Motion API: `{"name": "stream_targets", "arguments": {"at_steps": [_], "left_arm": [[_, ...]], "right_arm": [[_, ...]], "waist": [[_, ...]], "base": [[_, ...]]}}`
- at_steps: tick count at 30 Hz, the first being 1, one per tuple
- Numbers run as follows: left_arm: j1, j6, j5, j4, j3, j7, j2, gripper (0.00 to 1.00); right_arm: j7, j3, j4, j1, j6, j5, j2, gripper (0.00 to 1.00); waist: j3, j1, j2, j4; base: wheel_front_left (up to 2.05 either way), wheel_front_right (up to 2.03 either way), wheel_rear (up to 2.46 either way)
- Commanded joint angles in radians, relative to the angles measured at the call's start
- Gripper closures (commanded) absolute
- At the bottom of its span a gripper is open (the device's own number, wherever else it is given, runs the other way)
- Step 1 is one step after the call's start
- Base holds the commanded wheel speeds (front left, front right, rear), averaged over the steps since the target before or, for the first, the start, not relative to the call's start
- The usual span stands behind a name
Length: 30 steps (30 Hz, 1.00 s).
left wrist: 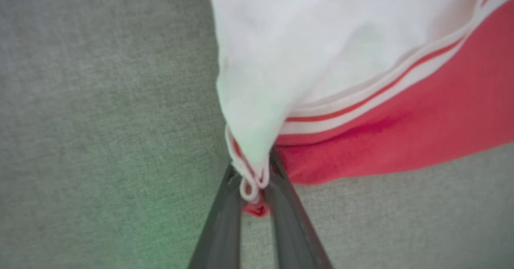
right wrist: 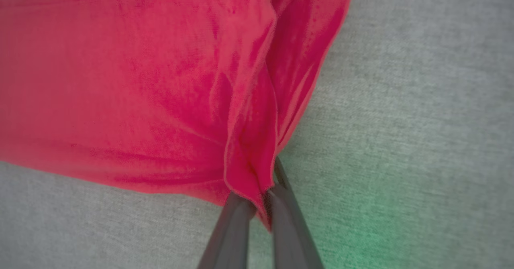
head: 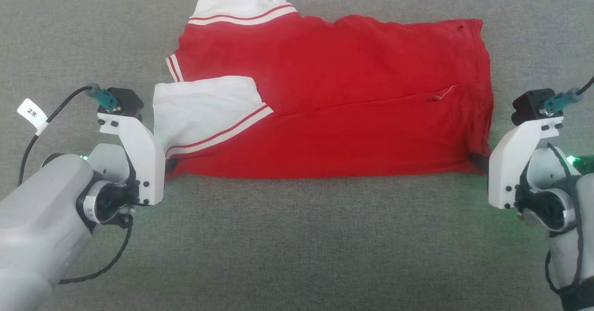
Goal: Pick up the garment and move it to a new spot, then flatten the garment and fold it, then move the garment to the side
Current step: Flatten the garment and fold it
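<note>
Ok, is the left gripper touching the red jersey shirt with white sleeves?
Touching. The left wrist view shows the left gripper shut on the red jersey shirt with white sleeves, a striped corner bunched between its dark fingers.

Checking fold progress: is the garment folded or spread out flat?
Folded, at least partly. Across the garment runs a red layer's edge, and the near white sleeve lies over the red body.
</note>
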Motion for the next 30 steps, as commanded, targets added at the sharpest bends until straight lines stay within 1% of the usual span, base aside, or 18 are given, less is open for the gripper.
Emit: {"name": "stream_targets", "arguments": {"at_steps": [1, 5, 6, 9, 11, 15, 20, 22, 24, 27, 30], "left_arm": [[0.043, -0.009, 0.004, 0.010, -0.026, 0.014, -0.019, 1.00], [0.048, 0.002, -0.009, -0.013, -0.022, 0.039, 0.007, 1.00], [0.048, 0.002, -0.009, -0.013, -0.022, 0.039, 0.007, 1.00], [0.041, 0.013, -0.003, -0.060, -0.023, 0.055, 0.035, 1.00], [0.044, 0.032, -0.008, -0.100, -0.019, 0.068, 0.056, 1.00], [0.061, 0.083, -0.005, -0.200, -0.017, 0.086, 0.107, 1.00], [0.110, 0.156, -0.001, -0.349, -0.018, 0.099, 0.176, 1.00], [0.140, 0.188, -0.005, -0.402, -0.021, 0.096, 0.198, 1.00], [0.169, 0.209, -0.008, -0.443, -0.029, 0.098, 0.216, 1.00], [0.204, 0.221, -0.015, -0.465, -0.034, 0.079, 0.217, 1.00], [0.229, 0.206, -0.027, -0.438, -0.043, 0.067, 0.197, 1.00]], "right_arm": [[0.033, 0.016, 0.032, 0.031, -0.002, 0.001, -0.009, 1.00], [0.059, 0.010, -0.010, 0.030, -0.002, 0.023, -0.045, 1.00], [0.059, 0.010, -0.010, 0.030, -0.002, 0.023, -0.045, 1.00], [0.083, 0.011, -0.063, 0.037, -0.002, 0.042, -0.074, 1.00], [0.103, 0.008, -0.097, 0.057, -0.002, 0.054, -0.098, 1.00], [0.146, -0.012, -0.176, 0.107, -0.002, 0.073, -0.124, 1.00], [0.218, -0.060, -0.281, 0.192, -0.002, 0.081, -0.125, 1.00], [0.245, -0.079, -0.321, 0.231, -0.002, 0.077, -0.119, 1.00], [0.261, -0.097, -0.350, 0.263, -0.002, 0.074, -0.106, 1.00], [0.257, -0.103, -0.364, 0.298, -0.002, 0.064, -0.086, 1.00], [0.239, -0.089, -0.339, 0.310, -0.001, 0.052, -0.075, 1.00]], "waist": [[-0.006, 0.0000, -0.0001, 0.002], [-0.022, 0.0000, -0.0001, 0.006], [-0.022, 0.0000, -0.0001, 0.006], [-0.037, 0.0000, -0.0001, 0.011], [-0.046, 0.0000, -0.0001, 0.017], [-0.061, 0.0000, -0.0001, 0.026], [-0.070, 0.0000, -0.0001, 0.036], [-0.070, 0.0000, -0.0001, 0.039], [-0.067, 0.0000, -0.0001, 0.040], [-0.061, 0.0000, -0.0001, 0.039], [-0.056, 0.0000, -0.0001, 0.035]], "base": [[0.00, 0.00, 0.00], [0.00, 0.00, 0.00], [0.00, 0.00, 0.00], [0.00, 0.00, 0.00], [0.00, 0.00, 0.00], [0.00, 0.00, 0.00], [0.00, 0.00, 0.00], [0.00, 0.00, 0.00], [0.00, 0.00, 0.00], [0.00, 0.00, 0.00], [0.00, 0.00, 0.00]]}}
